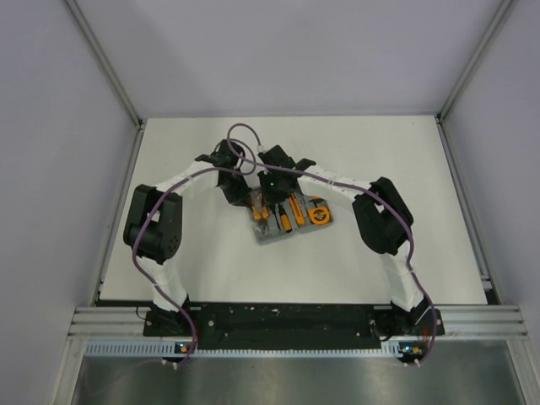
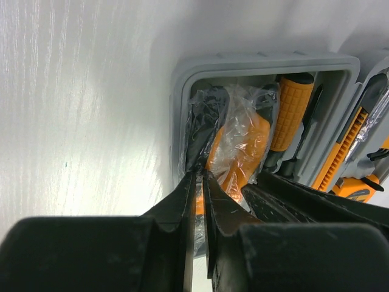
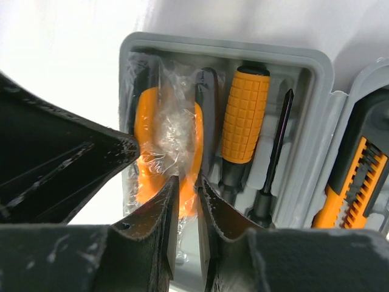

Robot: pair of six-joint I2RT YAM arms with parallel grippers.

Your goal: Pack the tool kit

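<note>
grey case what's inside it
Orange-handled pliers in clear wrap, an orange-grip screwdriver and a thin black screwdriver; an orange utility knife in the other half. The left end effector and right end effector cover the pliers' near end.

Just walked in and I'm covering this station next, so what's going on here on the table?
Both arms are bent over the open grey case, which lies on the table. The left arm and the right arm each have their jaws nearly closed, apparently pinching the plastic-wrapped pliers lying in the case's end compartment. An orange-handled screwdriver sits in the slot beside them, and a utility knife shows in the other half.
</note>
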